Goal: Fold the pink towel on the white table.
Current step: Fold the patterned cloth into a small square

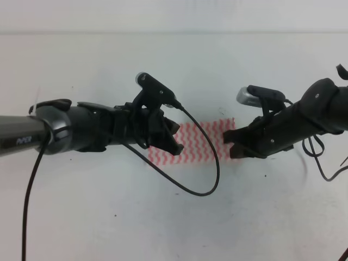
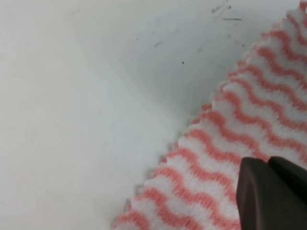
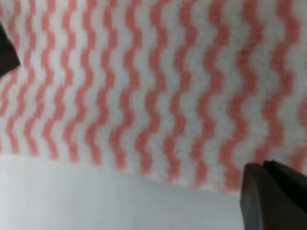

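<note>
Exterior high shows you the pink towel [image 1: 204, 142] lying flat on the white surface [image 1: 174, 217], stretched between your two sets of jaws. Your left gripper [image 1: 173, 140] sits over the towel's left end, and your right gripper [image 1: 231, 142] sits at its right edge. From this view you cannot tell whether either pair of jaws is released or clenched.

In the left wrist view, a dark fingertip [image 2: 268, 196] is low over the striped cloth [image 2: 240, 143], with the towel's scalloped edge running diagonally ahead of it and bare surface [image 2: 72, 120] beyond. In the right wrist view, the towel [image 3: 153, 86] fills the space ahead of the jaws, its edge just beside one dark fingertip [image 3: 273, 196]. Only part of each gripper shows there, so the grip remains unclear.
</note>
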